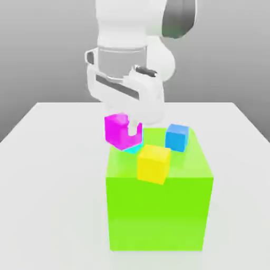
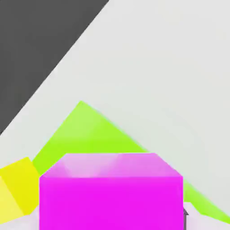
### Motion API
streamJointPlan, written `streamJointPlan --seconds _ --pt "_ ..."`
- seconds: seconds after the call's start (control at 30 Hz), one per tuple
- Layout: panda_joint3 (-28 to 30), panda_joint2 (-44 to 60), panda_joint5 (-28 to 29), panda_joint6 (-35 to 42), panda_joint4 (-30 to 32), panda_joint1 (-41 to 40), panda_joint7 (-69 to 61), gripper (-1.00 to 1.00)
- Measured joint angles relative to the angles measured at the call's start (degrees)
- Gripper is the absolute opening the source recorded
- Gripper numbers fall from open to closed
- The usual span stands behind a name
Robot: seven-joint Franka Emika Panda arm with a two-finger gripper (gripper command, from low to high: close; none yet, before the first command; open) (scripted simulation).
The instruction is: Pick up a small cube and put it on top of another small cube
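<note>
White table (image 1: pixel 47 158), one green block (image 1: pixel 158 211), four small cubes, tool (image 1: pixel 129 129) clamped on magenta cube (image 1: pixel 117 129) above cyan cube (image 1: pixel 133 149).

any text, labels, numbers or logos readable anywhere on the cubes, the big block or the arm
None: no words, numbers, labels or logos can be read.
Magenta cube: plain faces.
Cyan cube: plain on the little that shows.
Yellow cube: plain.
Blue cube: plain.
Green block: plain.
White arm: no marking visible.
Table: bare white surface.
</note>
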State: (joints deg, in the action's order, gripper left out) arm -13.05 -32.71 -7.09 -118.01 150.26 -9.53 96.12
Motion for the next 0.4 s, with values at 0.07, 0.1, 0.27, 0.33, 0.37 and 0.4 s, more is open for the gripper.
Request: streamJointPlan --seconds 0.07,0.1,0.27,0.33,0.37,0.4 --pt "-2.33 -4.14 -2.56 3.8 0.08 2.33 3.89 -1.0" --pt "-3.43 -6.24 -3.86 5.72 0.11 3.53 5.79 -1.0" --pt "-6.66 -6.6 -7.16 0.01 6.0 5.96 8.66 -1.0" --pt "-7.01 -6.15 -7.45 -1.51 7.06 6.04 8.67 1.0" --pt "-7.01 -6.15 -7.45 -1.51 7.06 6.04 8.67 1.0" --pt "-7.01 -6.15 -7.45 -1.51 7.06 6.04 8.67 1.0"
